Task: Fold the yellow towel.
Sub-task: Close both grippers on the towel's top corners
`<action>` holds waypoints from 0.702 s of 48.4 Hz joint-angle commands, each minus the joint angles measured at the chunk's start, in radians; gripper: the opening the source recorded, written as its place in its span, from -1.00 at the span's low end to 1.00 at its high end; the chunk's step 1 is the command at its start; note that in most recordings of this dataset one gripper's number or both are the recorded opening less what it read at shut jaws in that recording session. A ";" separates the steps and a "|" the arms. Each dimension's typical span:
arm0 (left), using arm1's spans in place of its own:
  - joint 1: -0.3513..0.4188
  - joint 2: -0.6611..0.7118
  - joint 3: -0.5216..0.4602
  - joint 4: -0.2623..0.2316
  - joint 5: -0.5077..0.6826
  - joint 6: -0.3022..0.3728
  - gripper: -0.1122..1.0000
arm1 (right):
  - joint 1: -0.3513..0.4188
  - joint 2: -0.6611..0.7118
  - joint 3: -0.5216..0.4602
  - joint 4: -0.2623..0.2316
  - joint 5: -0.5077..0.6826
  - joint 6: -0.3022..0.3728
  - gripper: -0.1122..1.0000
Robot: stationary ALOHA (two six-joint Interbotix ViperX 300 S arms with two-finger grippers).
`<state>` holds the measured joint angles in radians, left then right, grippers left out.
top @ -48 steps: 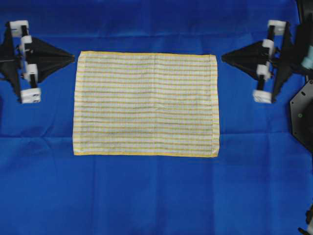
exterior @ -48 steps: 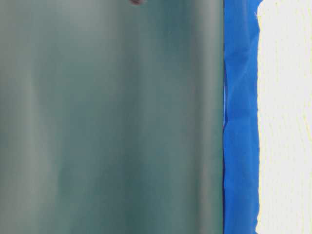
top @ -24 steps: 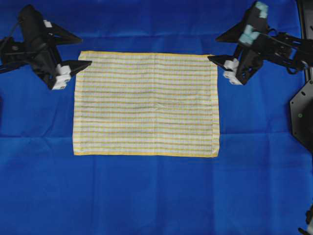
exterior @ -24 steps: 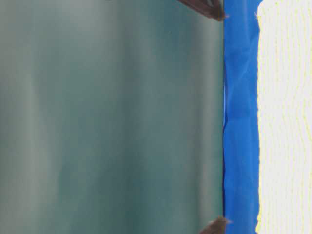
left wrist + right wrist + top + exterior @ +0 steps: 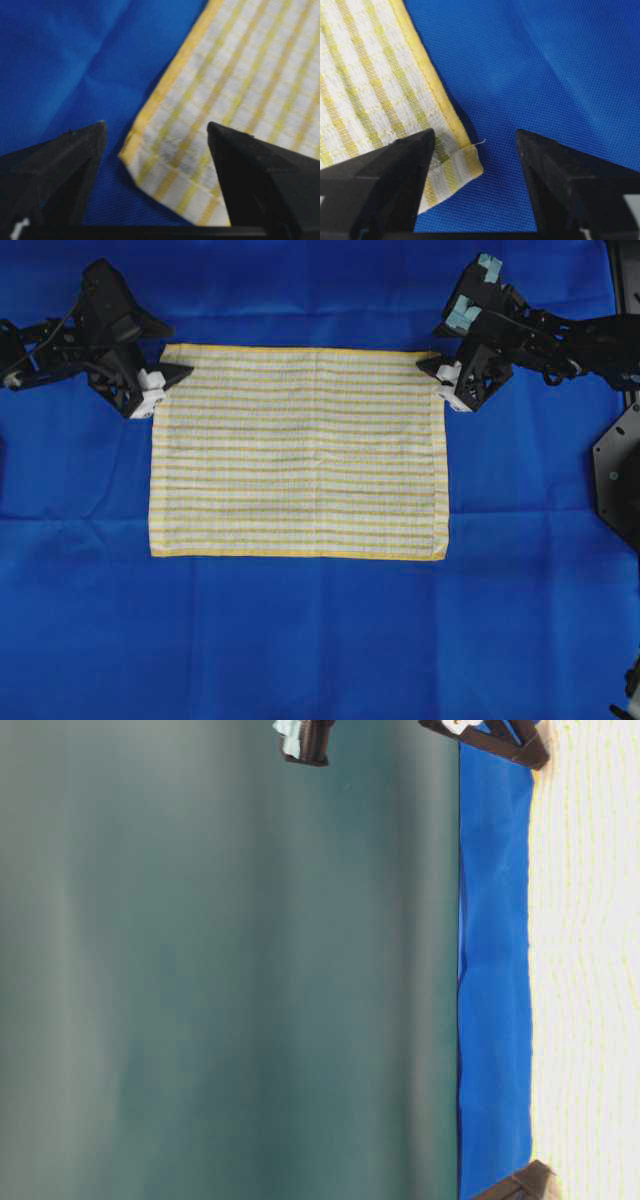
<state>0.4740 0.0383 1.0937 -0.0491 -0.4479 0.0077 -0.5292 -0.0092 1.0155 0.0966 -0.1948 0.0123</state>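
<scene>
Corner pickup is the step I'm working now, and I'm taking it from the left. My left gripper is sitting at the far left corner of the yellow towel, and in the left wrist view its jaws are standing wide apart with that corner lying between them, one finger over the blue cloth and the other over the stripes. Nothing is being gripped yet.

Moving across, the towel is lying flat and unfolded in the middle of the table, square to the blue cloth beneath it, all four hems showing.

Over on the right, my right gripper is mirroring the left at the far right corner. In the right wrist view its jaws are also gaping, straddling the hemmed corner with a loose thread poking out, and holding nothing.

I'm judging the fold as not yet begun. The next move, as I'm reading it, calls for both sets of jaws to settle onto the table and pinch only the towel's thin edge, not the blue cloth under it, then lift together evenly.

Containers: I'm seeing none anywhere in these views.
</scene>
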 commanded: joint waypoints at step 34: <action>0.011 0.018 -0.015 -0.002 0.044 -0.003 -0.69 | -0.005 -0.032 -0.025 -0.015 -0.015 -0.015 -0.74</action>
<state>0.4801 0.0890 1.0738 -0.0491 -0.4357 0.0015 -0.5292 -0.0046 1.0094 0.0828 -0.2071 -0.0046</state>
